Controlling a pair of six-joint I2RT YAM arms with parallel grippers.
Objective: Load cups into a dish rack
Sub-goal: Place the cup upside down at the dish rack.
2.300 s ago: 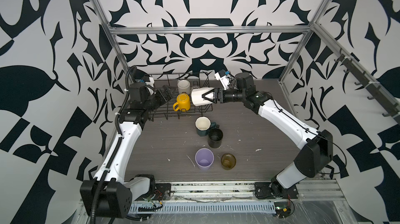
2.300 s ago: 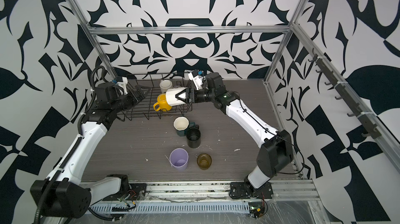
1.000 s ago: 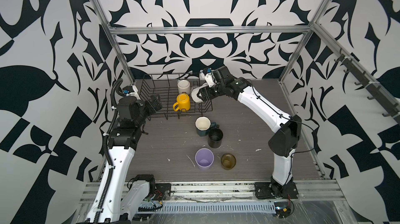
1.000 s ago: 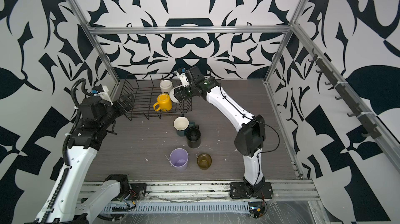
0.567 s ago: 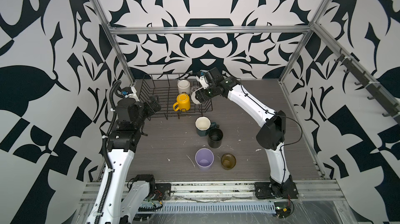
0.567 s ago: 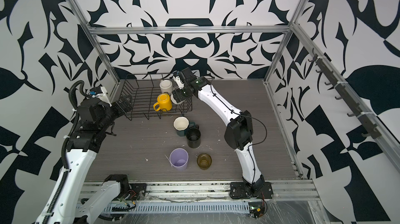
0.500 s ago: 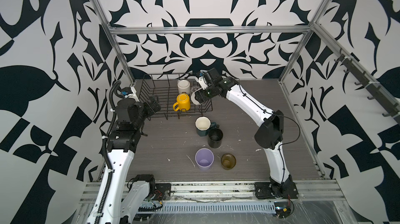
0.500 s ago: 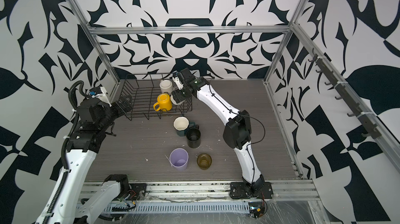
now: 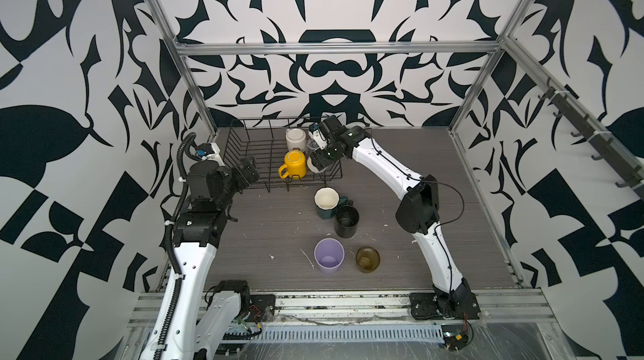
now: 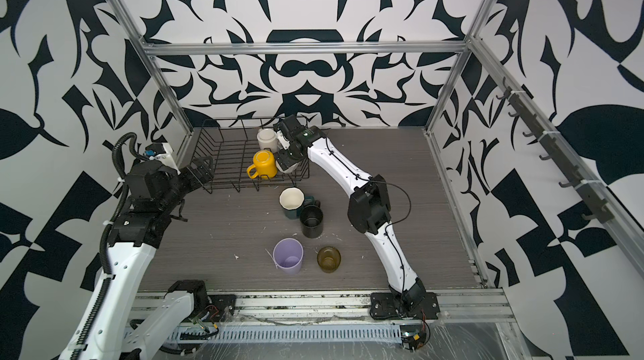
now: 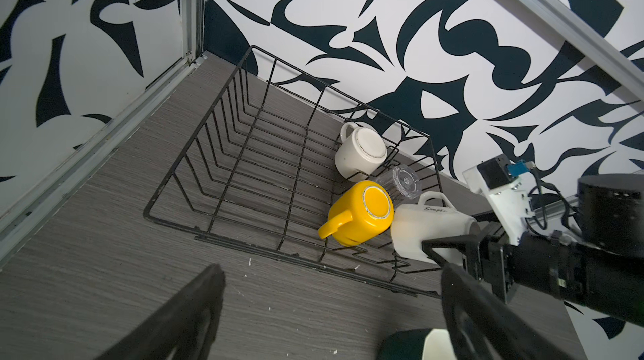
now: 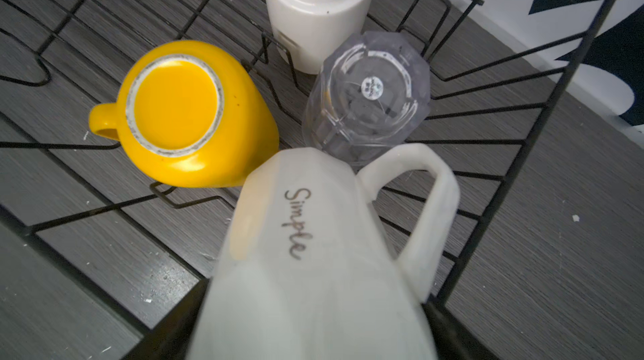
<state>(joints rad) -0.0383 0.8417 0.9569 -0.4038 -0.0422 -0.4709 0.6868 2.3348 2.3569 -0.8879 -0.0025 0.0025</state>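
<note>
Your right gripper [image 9: 320,161] clamps the white mug [image 12: 313,271] in the rack [image 11: 244,246], beside the yellow mug [image 11: 359,213]. Your left gripper [image 9: 248,173] gapes empty just outside the rack.

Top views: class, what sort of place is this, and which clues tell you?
Likely a robot test cell, not a kitchen: patterned panels on a metal frame, two robot arms mounted on a front rail, a dish rack and cups on a table.
</note>
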